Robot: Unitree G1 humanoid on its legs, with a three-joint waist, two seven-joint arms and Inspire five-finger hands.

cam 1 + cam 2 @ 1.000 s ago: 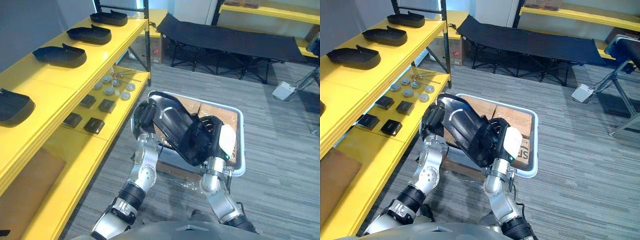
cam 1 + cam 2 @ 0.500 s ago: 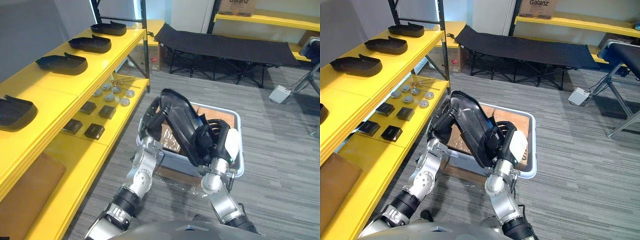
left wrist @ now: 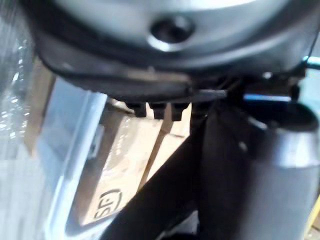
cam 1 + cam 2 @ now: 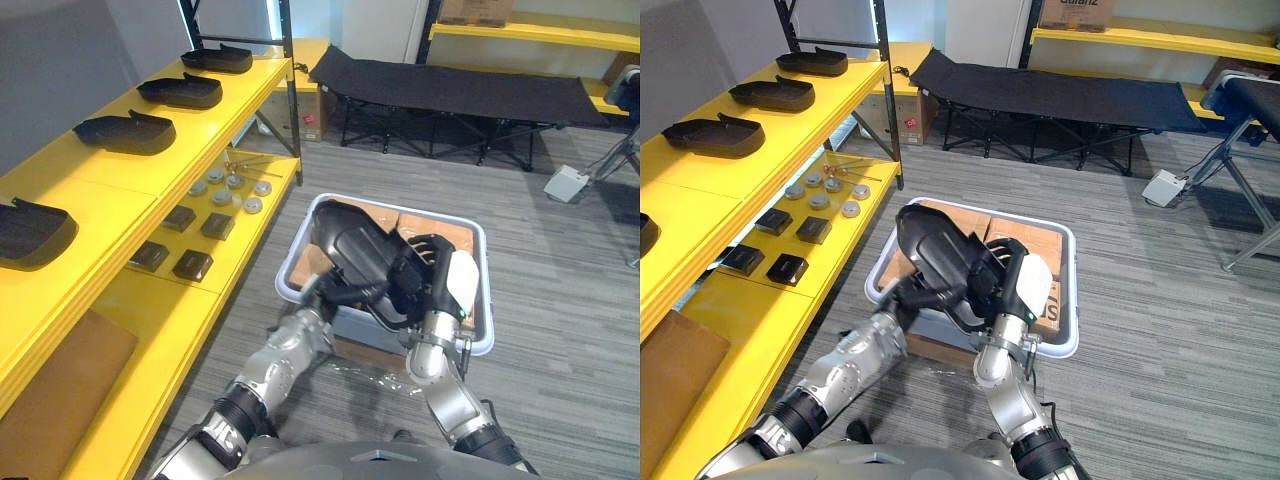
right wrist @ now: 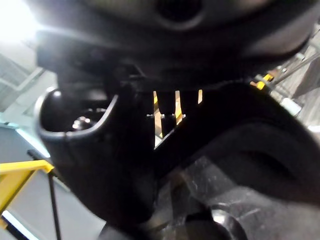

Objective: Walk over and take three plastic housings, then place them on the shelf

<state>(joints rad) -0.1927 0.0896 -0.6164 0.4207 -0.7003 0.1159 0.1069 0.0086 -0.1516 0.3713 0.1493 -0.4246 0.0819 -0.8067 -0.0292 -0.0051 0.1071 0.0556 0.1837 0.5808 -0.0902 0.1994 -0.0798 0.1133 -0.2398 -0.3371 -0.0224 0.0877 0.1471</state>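
A large black plastic housing (image 4: 350,245) is held tilted over a white bin (image 4: 487,290). My right hand (image 4: 432,285), with the white cover on its back, is shut on the housing's lower right end. My left hand (image 4: 322,300) sits below the housing's underside, its fingers stretched out straight and gripping nothing. The left wrist view shows those straight fingers (image 3: 155,110) over the bin. To the left stands the yellow shelf (image 4: 120,185), with several black housings (image 4: 125,132) in a row on its top level.
The bin holds cardboard boxes (image 3: 125,165). The shelf's lower level carries small black boxes (image 4: 192,264) and round metal parts (image 4: 225,185). A black folding cot (image 4: 460,90) stands at the back, and grey carpet lies between shelf and bin.
My left hand has let go of the housing's upper end, dropped beneath it and straightened its fingers. The housing has tipped lower over the bin, still in my right hand.
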